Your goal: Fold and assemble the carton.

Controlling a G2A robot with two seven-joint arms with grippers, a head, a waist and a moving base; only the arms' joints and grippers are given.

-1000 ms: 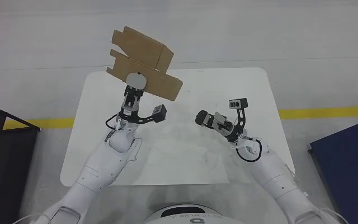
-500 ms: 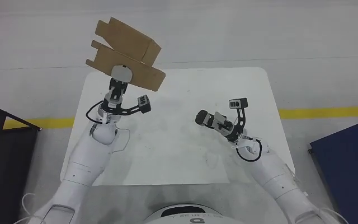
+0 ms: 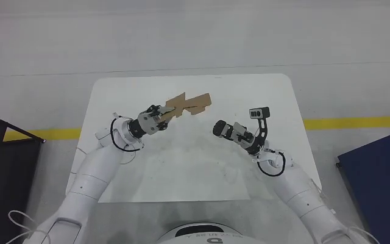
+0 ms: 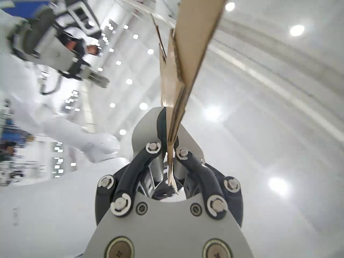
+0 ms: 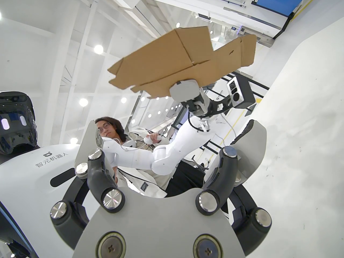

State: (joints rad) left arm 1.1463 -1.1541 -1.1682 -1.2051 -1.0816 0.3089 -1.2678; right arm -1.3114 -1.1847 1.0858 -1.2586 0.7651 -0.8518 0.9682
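Observation:
The brown cardboard carton [image 3: 190, 104], a flattened blank with notched flaps, hangs above the far middle of the white table [image 3: 274, 91] and shows nearly edge-on from above. My left gripper [image 3: 161, 114] is shut on one edge of it. In the left wrist view the carton [image 4: 193, 28] rises from between the closed fingers [image 4: 157, 124]. My right gripper [image 3: 218, 128] stands open and holds nothing, a short way to the right of the carton. From the right wrist view the carton [image 5: 185, 60] shows its broad face, with the left gripper [image 5: 185, 91] under it.
A yellow line [image 3: 347, 122] runs across the floor beneath the table. A dark blue object [image 3: 368, 168] stands off the table's right side and a black one [image 3: 12, 158] off its left. Bare tabletop lies in front of both grippers.
My left arm has swung the carton down from beyond the table's far left corner to over its middle, turning it edge-on. The right arm has kept still.

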